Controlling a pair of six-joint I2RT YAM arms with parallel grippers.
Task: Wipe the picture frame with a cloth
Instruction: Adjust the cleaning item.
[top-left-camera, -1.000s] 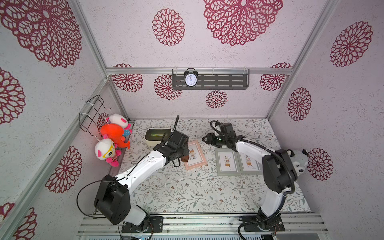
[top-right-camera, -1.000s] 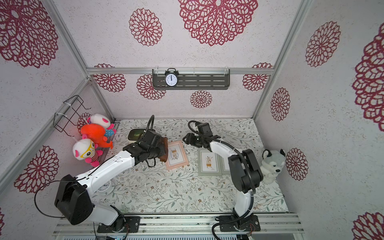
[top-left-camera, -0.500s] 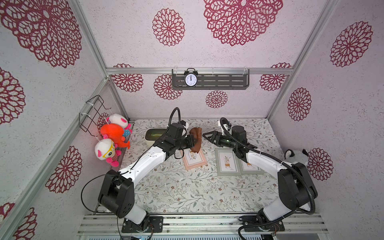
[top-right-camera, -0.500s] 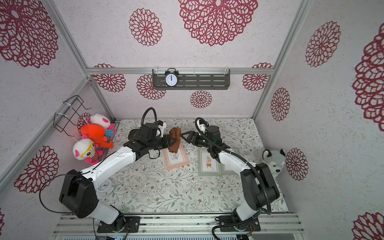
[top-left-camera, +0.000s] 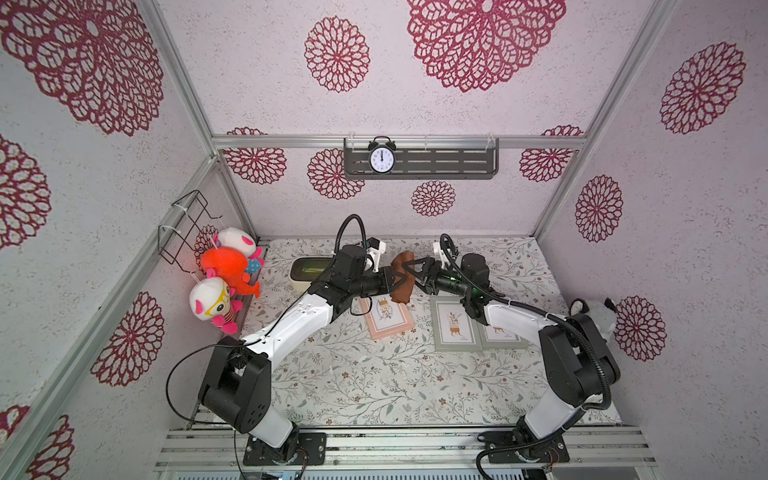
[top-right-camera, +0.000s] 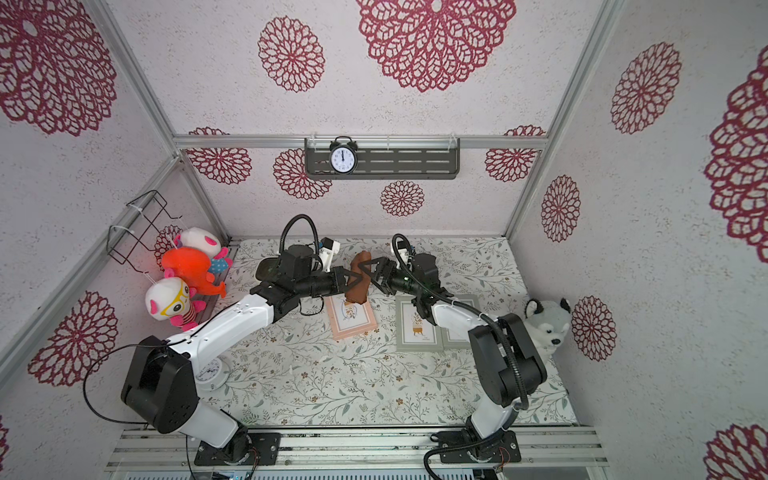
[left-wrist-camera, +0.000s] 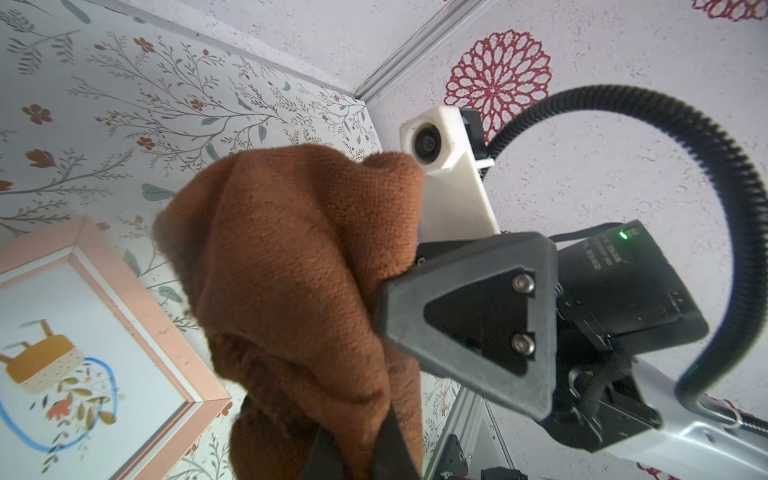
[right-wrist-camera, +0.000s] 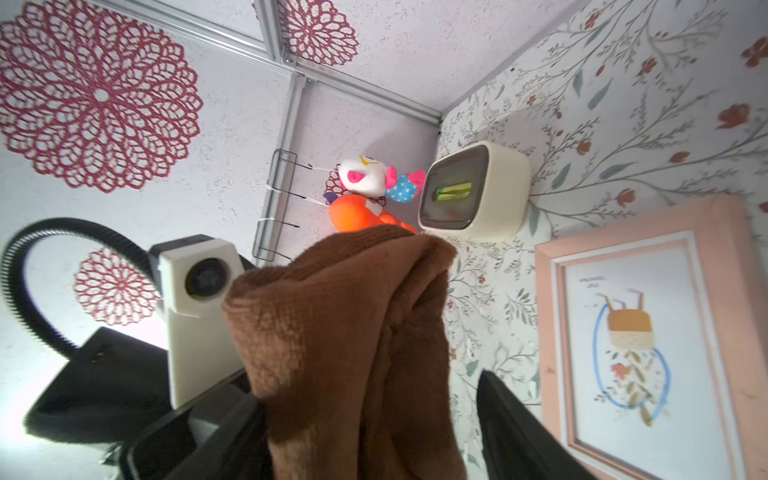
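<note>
**Robot test cell dressed as a domestic room**
Wall panels printed with red rosettes sit in aluminium profiles, and two robot arms are bolted to a slotted base rail. The props are household items: floral table covering, alarm clock on a wall shelf, plush toys and flat-lying picture frames. The cream box at the rear is probably a tissue holder.
</note>
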